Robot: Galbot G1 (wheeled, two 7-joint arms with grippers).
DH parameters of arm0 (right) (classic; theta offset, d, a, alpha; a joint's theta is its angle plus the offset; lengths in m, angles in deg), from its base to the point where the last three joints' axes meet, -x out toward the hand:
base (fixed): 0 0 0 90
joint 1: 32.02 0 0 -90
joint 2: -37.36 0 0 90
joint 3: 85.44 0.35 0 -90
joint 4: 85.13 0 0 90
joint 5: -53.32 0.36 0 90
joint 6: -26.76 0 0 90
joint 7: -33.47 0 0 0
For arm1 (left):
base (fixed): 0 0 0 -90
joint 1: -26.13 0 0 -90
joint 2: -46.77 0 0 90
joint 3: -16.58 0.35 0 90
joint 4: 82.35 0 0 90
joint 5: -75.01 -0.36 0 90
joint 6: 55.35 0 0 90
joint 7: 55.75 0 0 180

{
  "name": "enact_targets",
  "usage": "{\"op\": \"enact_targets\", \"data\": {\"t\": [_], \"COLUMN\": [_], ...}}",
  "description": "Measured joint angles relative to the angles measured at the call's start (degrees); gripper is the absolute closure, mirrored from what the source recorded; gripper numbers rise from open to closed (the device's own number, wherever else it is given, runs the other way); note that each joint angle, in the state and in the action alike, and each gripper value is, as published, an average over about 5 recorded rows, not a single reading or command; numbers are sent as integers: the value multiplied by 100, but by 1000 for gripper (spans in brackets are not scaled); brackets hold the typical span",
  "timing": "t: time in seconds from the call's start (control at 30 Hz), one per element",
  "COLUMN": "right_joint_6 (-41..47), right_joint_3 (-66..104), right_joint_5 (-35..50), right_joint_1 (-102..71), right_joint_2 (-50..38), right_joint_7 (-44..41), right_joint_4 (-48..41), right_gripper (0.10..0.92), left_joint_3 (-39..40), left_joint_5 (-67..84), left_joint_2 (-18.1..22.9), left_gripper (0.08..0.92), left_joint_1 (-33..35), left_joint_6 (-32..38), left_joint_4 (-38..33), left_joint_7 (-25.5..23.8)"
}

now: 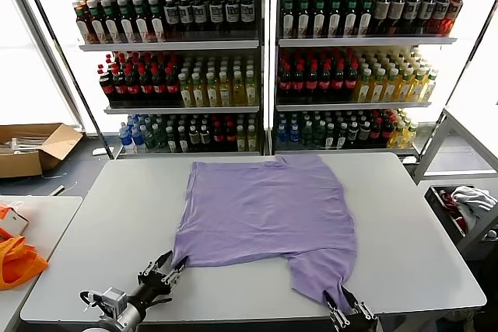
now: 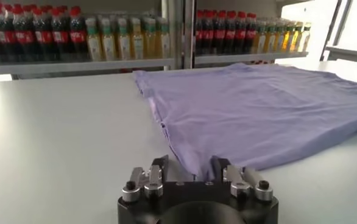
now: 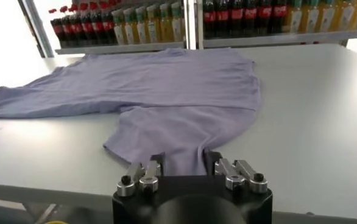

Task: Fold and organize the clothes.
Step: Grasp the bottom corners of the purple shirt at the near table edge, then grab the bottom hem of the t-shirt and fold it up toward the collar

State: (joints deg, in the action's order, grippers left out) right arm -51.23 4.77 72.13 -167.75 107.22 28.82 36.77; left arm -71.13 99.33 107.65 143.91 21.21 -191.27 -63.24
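Observation:
The clothes are one lavender T-shirt (image 1: 264, 207), spread plain side up on the white table (image 1: 117, 215). One sleeve hangs toward the table's front edge. My left gripper (image 1: 175, 267) is at the shirt's near left corner. In the left wrist view that corner (image 2: 194, 159) tapers to a point between the fingers, and a gap remains beside one finger, so the left gripper (image 2: 189, 167) is open around it. My right gripper (image 1: 340, 301) is at the sleeve's end by the front edge. In the right wrist view the sleeve cloth (image 3: 166, 131) fills the span between the fingers and creases against one, but the right gripper (image 3: 183, 159) is still closing on it.
Shelves of drink bottles (image 1: 264, 60) stand behind the table. A cardboard box (image 1: 31, 149) lies on the floor at the left. An orange bag (image 1: 15, 258) rests on a side table. A bin with cloth (image 1: 471, 204) is at the right.

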Motion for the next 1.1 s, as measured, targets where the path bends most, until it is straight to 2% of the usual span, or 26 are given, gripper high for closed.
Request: {"op": "enact_targets", "data": {"t": [0.2,0.33,0.43,0.8,1.1], "right_joint_6": [-123,-270,-415,-1045,-1438], "right_joint_3": [6,64,125,437,827], "right_joint_5": [68,128,209,653,806], "right_joint_1": [-66,-153,-238,-712,-1372], "right_joint_2": [-90,-181,-236,-310,-355], "right_joint_7": [-144,-317,-485,-1091,-1333], "right_joint_4": [94,185,247,559,835], "right_gripper": [913,918,918,918,918], "left_joint_3": [-12,-35,-72,-381,-696], "left_joint_5": [-2,-27,-44,-52,-121], "left_joint_2": [7,5,2,115,308], "left_gripper": [732,847,894,906,906], "left_joint_1": [83,162,238,664,1263], "left_joint_6": [8,8,2,-9,-64], "left_joint_4": [-53,-133,-219,-759,-1335], "left_joint_7": [20,27,36,58,85]}}
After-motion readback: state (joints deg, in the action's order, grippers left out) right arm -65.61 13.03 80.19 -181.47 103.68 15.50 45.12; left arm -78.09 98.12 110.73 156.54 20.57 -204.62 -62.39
